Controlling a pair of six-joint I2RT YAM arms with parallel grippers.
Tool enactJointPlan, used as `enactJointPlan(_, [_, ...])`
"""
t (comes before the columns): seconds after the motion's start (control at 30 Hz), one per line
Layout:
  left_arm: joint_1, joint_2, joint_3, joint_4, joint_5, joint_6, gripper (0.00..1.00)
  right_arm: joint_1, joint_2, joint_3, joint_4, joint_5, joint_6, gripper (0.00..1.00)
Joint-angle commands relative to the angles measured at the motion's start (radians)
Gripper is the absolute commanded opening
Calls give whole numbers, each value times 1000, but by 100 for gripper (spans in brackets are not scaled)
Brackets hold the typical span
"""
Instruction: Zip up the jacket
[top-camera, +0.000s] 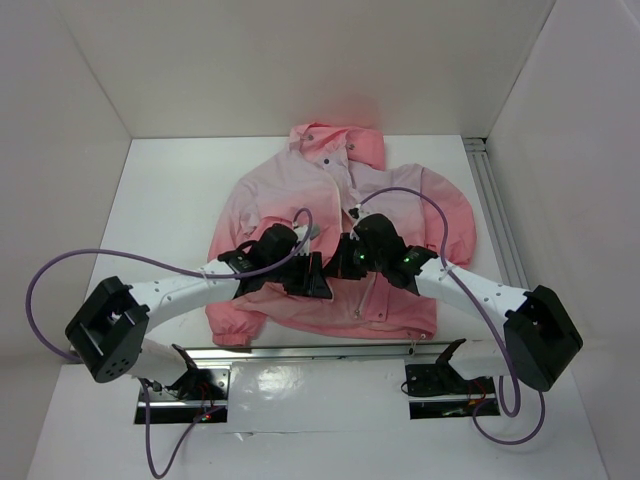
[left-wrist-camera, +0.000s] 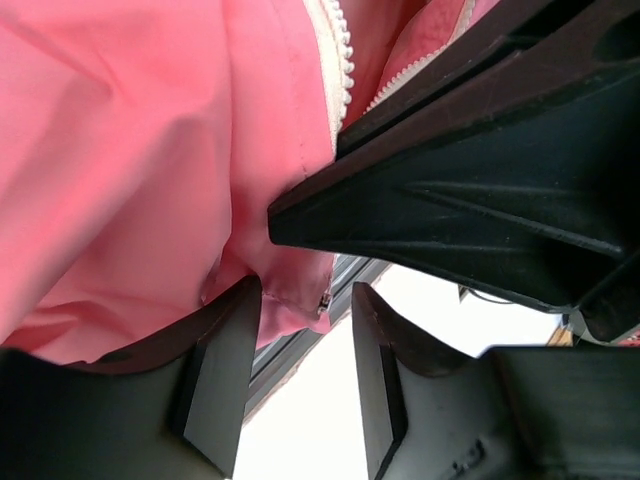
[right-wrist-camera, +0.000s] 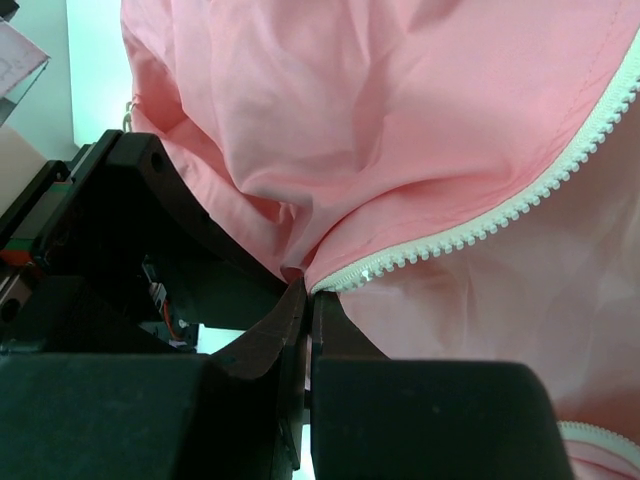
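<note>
The pink jacket (top-camera: 290, 190) lies flat on the white table, hood at the far end, front partly open. Both grippers meet over its lower front. My left gripper (top-camera: 312, 280) is open; in the left wrist view the coral hem corner (left-wrist-camera: 290, 300) with a small metal zipper end (left-wrist-camera: 325, 299) hangs between the tips of its fingers (left-wrist-camera: 225, 370), and the fabric rests against the left one. My right gripper (right-wrist-camera: 308, 290) is shut on the jacket's edge at the bottom end of the white zipper teeth (right-wrist-camera: 480, 225). Its black body (left-wrist-camera: 470, 200) fills the upper right of the left wrist view.
An aluminium rail (top-camera: 320, 350) runs along the table's near edge just below the hem, and another rail (top-camera: 495, 200) runs along the right side. White walls enclose the table on three sides. Purple cables (top-camera: 300, 215) loop above both arms.
</note>
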Motion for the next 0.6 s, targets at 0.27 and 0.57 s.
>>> enactJointPlan(0.27, [-22,16,-7,35,13,-6,34,-7,-24,55,11,-4,3,0])
enactJointPlan(0.57, [-22,25,-16,35,13,-34,3,-16,-24,55,7,-2,3,0])
